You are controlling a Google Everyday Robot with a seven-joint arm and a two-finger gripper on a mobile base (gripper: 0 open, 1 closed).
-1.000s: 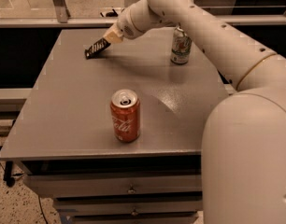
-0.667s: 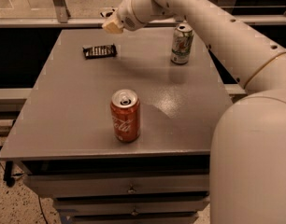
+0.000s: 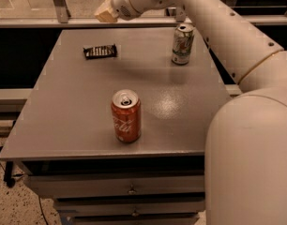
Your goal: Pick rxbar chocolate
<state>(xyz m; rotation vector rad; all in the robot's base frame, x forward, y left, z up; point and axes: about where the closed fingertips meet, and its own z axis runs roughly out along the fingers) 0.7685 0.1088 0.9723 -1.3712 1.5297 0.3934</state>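
rxbar chocolate: a small, flat bar in a black wrapper with pale lettering. It lies flat on the far left part of the counter, its long side running roughly left to right. It is clear of the claw and well apart from both cans.

claw: a pale tan tip at the end of the white arm. It hangs in the air over the counter's far edge, higher in the view than the bar and slightly to its right, not touching it. Whether it is released or clenched cannot be told from this view.

arm: thick and white, with a row of small dots along its upper side. It runs from the right of the view up and across to the top left, passing above the white-green can.

white-green can: stands upright near the far right of the counter, well to the right of the bar.

red cola can: stands upright in the near half of the counter, about midway across, with its opened top showing. It is well apart from the bar and from the other can.

counter: a grey, matte top with a patch of glare just right of the red cola can and a soft shadow between the bar and the white-green can.

drawers: stacked under the counter's front edge, each with a small metal pull.

robot body: a large, rounded white shell that fills the lower right corner and hides the counter's near right corner.

rail: runs behind the counter's far edge, with pale floor beyond.
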